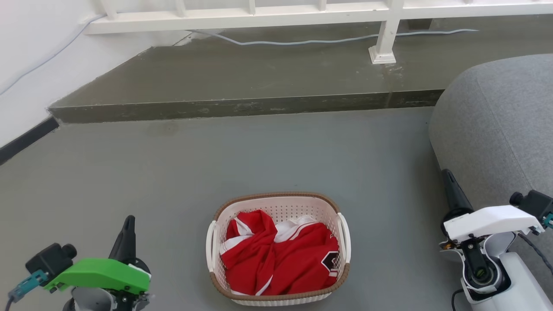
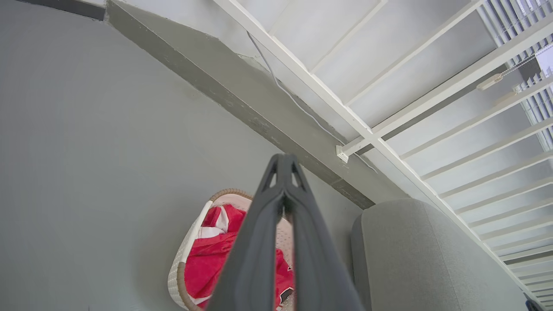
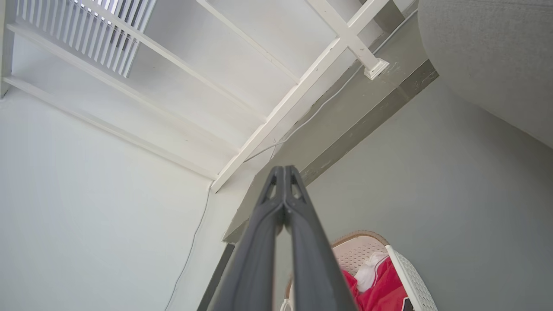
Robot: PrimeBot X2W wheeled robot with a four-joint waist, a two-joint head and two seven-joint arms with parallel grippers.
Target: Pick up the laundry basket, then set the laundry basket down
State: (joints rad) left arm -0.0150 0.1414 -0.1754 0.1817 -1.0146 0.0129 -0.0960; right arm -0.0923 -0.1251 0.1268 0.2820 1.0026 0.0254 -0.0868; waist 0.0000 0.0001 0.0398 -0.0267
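Observation:
The laundry basket (image 1: 281,211) stands on the grey floor at the lower middle of the head view, cream-white and perforated with a brown rim and white side handles, holding a red and white garment (image 1: 281,257). My left gripper (image 1: 128,221) is at the lower left, well apart from the basket, shut on nothing. My right gripper (image 1: 446,175) is at the lower right, also apart from it and shut on nothing. The left wrist view shows my shut left gripper (image 2: 283,160) with the basket (image 2: 183,255) beyond it. The right wrist view shows my shut right gripper (image 3: 283,170) beside the basket (image 3: 410,276).
A grey upholstered seat (image 1: 501,125) stands at the right, close to my right arm. A raised dark step (image 1: 242,108) runs across the floor beyond the basket, with a white railing (image 1: 384,39) and a pale cable (image 1: 328,41) on it. A white wall (image 1: 26,65) is at the left.

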